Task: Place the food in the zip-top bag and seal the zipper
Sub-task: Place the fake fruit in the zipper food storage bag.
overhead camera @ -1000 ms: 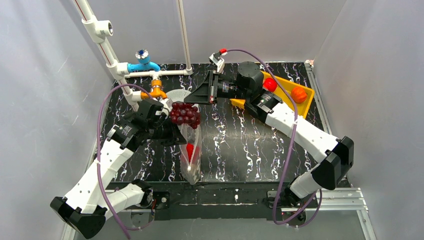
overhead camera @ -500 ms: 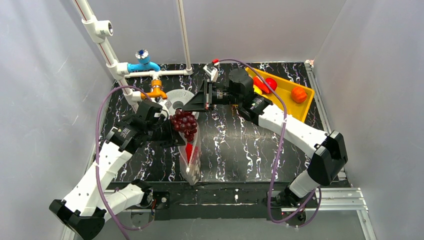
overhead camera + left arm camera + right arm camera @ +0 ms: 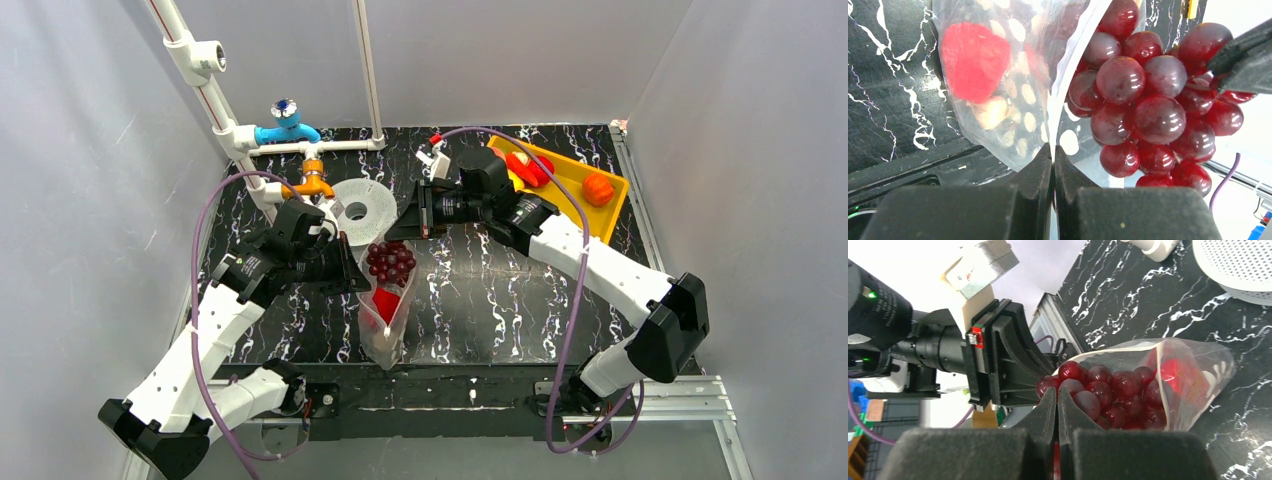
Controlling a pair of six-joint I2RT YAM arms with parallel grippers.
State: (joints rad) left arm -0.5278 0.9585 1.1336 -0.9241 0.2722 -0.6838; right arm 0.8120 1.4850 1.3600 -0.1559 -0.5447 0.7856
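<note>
The clear dotted zip-top bag [image 3: 384, 325] stands mouth up near the table's front, with a red toy food [image 3: 385, 303] inside. My left gripper [image 3: 357, 276] is shut on the bag's mouth edge [image 3: 1058, 107]; its closed tips show in the left wrist view [image 3: 1053, 150]. My right gripper [image 3: 398, 236] is shut on the dark purple grapes [image 3: 390, 261] and holds the bunch in the bag's open mouth. In the right wrist view my closed gripper [image 3: 1057, 392] pinches the grapes [image 3: 1108, 390] at the bag [image 3: 1198, 380]. The zipper strip shows as the pale edge [image 3: 1128, 346].
A yellow tray [image 3: 565, 197] at the back right holds a red pepper [image 3: 526, 168] and an orange fruit [image 3: 598, 187]. A grey ring spool [image 3: 355, 210] lies behind the bag. White pipes with blue and orange fittings [image 3: 287, 132] stand at the back left.
My right gripper has carried the grapes nearer and down, from above the spool into the bag's mouth. The left gripper has kept its hold on the bag edge.
</note>
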